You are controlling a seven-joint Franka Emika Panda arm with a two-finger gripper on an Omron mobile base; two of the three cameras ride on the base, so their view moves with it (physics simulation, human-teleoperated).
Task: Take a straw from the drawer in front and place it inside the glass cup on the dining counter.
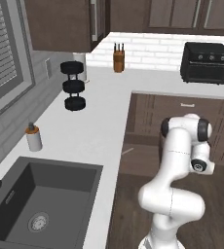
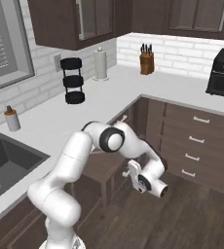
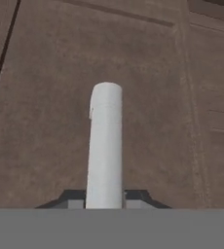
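In the hand view the two small dark fingertips [image 3: 140, 198] are clenched on either side of the thin, straight white drawer handle, which rises between them toward twelve o'clock, its end showing against the brown drawer front. The straw is not yet in the grasp.

Outward from there, in the right base view the two-finger gripper [image 2: 129, 174] hangs low off the white arm, at about five o'clock from the elbow joint, over the dark plank floor and in front of the dark brown wood drawer fronts [image 2: 196, 141] with small pale handles. In the left base view an opened shallow drawer [image 1: 133, 153] juts out under the white counter with the dark sink [image 1: 84, 141], at about nine o'clock from the arm's upper joints.

My judgement: the pick-up is still to come, with the straw in the drawer. What remains is the larger part, namely picking up the straw, carrying it to the dining counter, finding the glass cup, and lowering the straw into it end first.
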